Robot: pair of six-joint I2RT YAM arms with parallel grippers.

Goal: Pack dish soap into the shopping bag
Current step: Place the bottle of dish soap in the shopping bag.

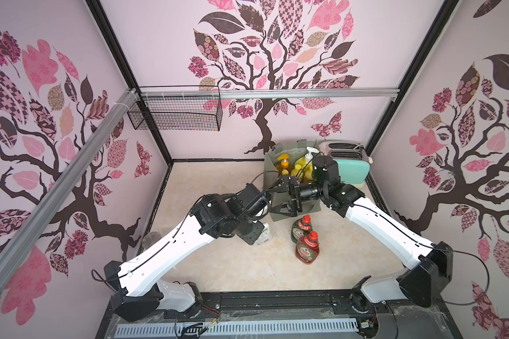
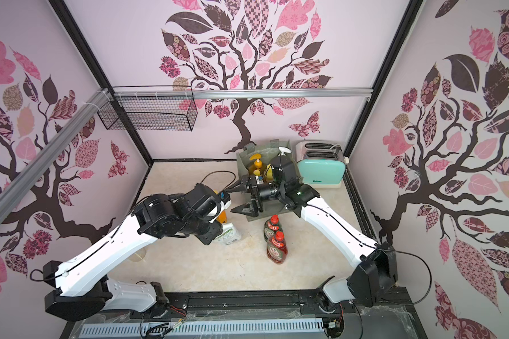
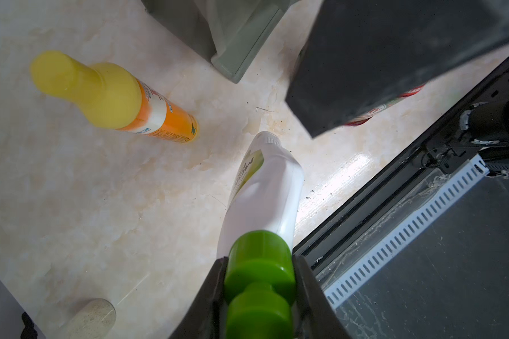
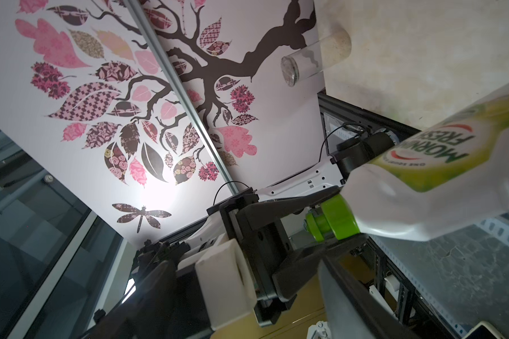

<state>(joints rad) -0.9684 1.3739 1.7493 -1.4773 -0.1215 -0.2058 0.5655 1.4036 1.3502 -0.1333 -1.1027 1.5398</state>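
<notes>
White bottle [image 3: 265, 187] is pinched at its green cap [image 3: 260, 264] by left jaws; right jaws spread sideways.

Both top views look down from high up in front and show the whole table [image 1: 232, 264]. The left wrist view looks down, very close to the white bottle [image 3: 263, 193]. The right wrist view looks sideways and sees that bottle too.

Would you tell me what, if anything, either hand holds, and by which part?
The left hand grips the white bottle by its green cap; the right hand is open, empty.
</notes>
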